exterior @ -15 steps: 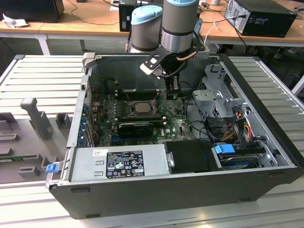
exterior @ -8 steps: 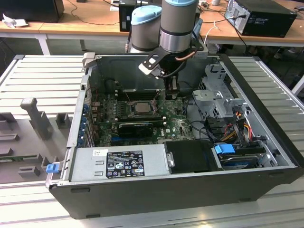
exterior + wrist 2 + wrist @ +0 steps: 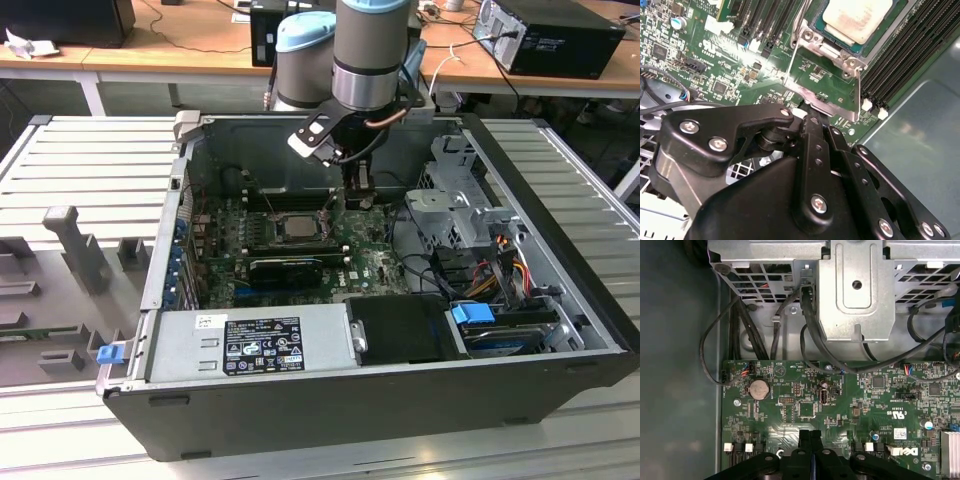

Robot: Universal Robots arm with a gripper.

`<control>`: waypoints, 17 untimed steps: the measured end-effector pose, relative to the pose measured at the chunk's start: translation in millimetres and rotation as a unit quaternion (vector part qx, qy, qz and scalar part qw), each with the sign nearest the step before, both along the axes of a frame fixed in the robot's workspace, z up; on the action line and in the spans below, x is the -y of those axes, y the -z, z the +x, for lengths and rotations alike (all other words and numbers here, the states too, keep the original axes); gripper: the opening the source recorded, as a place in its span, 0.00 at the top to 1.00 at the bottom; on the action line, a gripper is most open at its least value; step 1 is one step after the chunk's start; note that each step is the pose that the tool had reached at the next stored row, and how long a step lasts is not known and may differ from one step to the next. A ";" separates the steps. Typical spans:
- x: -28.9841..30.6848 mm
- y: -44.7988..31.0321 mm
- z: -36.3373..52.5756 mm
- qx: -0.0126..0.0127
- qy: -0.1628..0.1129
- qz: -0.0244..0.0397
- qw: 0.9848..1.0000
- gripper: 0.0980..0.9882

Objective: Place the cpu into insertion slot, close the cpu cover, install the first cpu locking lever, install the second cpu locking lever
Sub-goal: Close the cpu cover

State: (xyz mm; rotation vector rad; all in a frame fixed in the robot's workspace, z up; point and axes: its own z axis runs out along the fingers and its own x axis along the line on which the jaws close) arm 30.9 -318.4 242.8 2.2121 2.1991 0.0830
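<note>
Cpu (image 3: 857, 17) sits in insertion slot (image 3: 890, 30), near fingertips but apart. Gripper (image 3: 809, 117) fingers pressed together, tips at free edge of open cpu cover (image 3: 827, 97). Printed label on power supply (image 3: 262, 343).

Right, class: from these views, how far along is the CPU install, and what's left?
Done: the cpu sits in the insertion slot. In hand: the cpu cover stands tilted up off the slot, and the hand, fingers together, is at its raised edge. Left: the cover isn't down, so closing it and both locking levers are to do.
</note>
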 end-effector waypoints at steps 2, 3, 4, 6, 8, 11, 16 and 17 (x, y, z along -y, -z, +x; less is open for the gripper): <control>0.1 -0.1 -2.2 0.000 0.000 0.000 1.000 0.99; 0.1 -0.1 -3.0 0.000 0.000 0.000 1.000 0.99; 0.1 -0.1 -3.7 0.000 0.000 0.000 1.000 0.99; 0.1 -0.1 -4.8 0.000 0.000 0.000 1.000 0.99; 0.1 -0.1 -5.7 0.000 0.000 0.000 1.000 0.99; 0.1 -0.1 -7.2 0.000 0.000 0.000 1.000 0.99; 0.1 -0.1 -8.5 0.000 0.000 0.000 1.000 0.99; 0.1 -0.1 -8.6 0.000 0.000 0.000 1.000 0.99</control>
